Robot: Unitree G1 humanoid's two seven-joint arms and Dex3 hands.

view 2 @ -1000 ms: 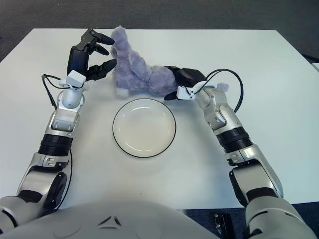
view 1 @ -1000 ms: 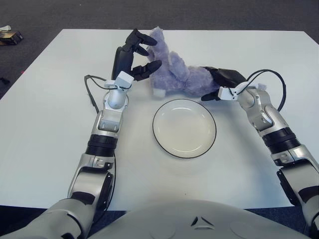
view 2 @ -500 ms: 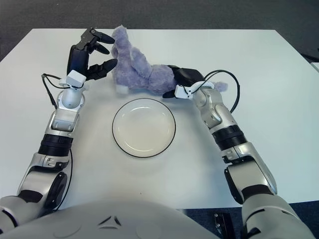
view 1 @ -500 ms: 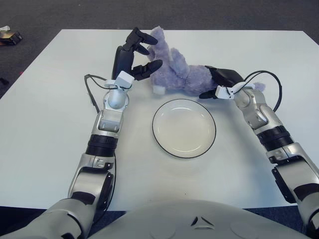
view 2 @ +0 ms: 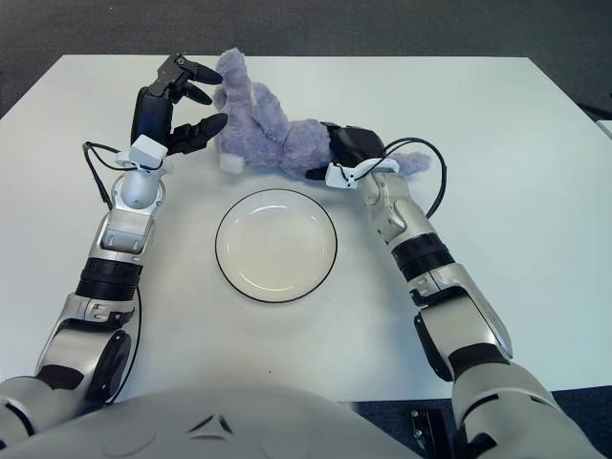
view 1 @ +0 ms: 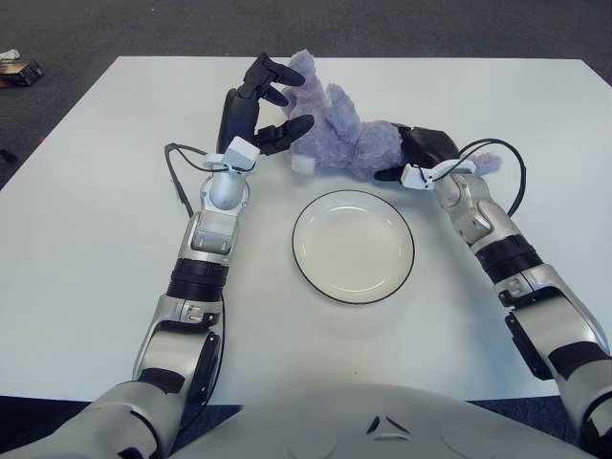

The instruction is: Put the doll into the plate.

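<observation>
The purple doll [view 1: 342,136] lies on the white table [view 1: 96,239], just beyond the empty plate [view 1: 353,246]. The left hand [view 1: 256,107] has its fingers apart around the doll's head. The right hand [view 1: 419,151] presses the doll's rear; whether its fingers are together I cannot tell.

A white table [view 1: 96,239] fills most of the view, with dark floor [view 1: 382,29] beyond its far edge; a round white plate [view 1: 353,246] with a dark rim lies flat near the middle; a purple doll [view 1: 339,134] lies on its side just behind the plate, apart from it.
</observation>
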